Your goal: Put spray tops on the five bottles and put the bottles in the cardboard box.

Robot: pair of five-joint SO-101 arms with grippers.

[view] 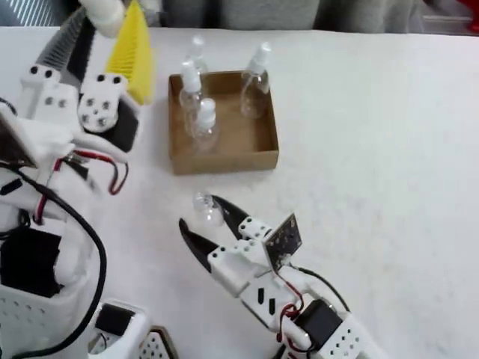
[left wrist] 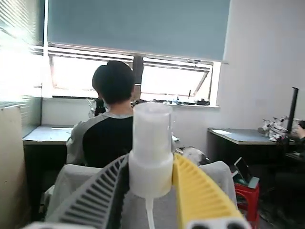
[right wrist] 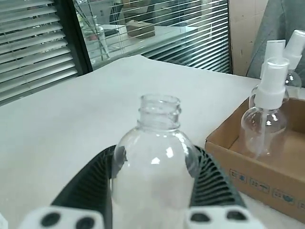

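Note:
An open clear bottle [right wrist: 153,167] with no top stands upright on the white table, and my right gripper [right wrist: 155,164] is shut on it, one black finger on each side. From above, this bottle [view: 205,209] sits a little in front of the cardboard box [view: 258,155], at my right gripper [view: 198,212]. My left gripper [left wrist: 150,179] is raised well above the table, shut on a white spray top [left wrist: 151,150] between its grey and yellow fingers. In the high view my left gripper [view: 108,19] is at the far left. Three topped bottles [view: 203,124] stand in the box.
One more topped bottle [view: 197,52] stands at the box's far wall. The left arm's base and cables [view: 45,224] fill the near left corner. The table [view: 374,149] to the right of the box is bare white cloth.

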